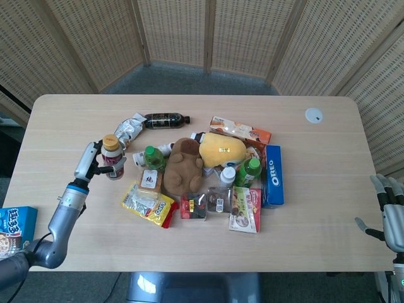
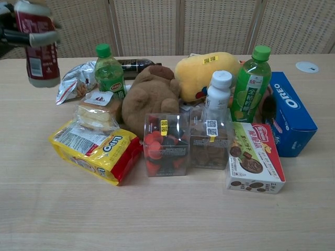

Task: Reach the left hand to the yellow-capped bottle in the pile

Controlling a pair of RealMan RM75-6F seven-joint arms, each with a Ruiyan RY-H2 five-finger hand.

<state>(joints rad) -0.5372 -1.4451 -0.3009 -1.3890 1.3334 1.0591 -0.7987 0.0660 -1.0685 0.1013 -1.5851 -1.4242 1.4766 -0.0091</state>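
Observation:
The yellow-capped bottle [image 1: 112,156] with its dark red label is off the table, left of the pile, and my left hand [image 1: 91,161] grips it around the body. In the chest view the bottle [image 2: 37,47] sits at the top left, its cap cut off by the frame edge, with my left hand's fingers [image 2: 36,37] wrapped across it. My right hand [image 1: 388,211] hangs open past the table's right front corner, fingers spread and holding nothing.
The pile holds a green-capped bottle [image 1: 150,157], brown plush [image 1: 182,167], yellow plush [image 1: 221,148], yellow snack pack [image 1: 148,203], Oreo box [image 1: 273,175], a dark bottle [image 1: 163,120] and a foil bag [image 1: 129,128]. A blue box [image 1: 16,230] lies on the table at the left edge.

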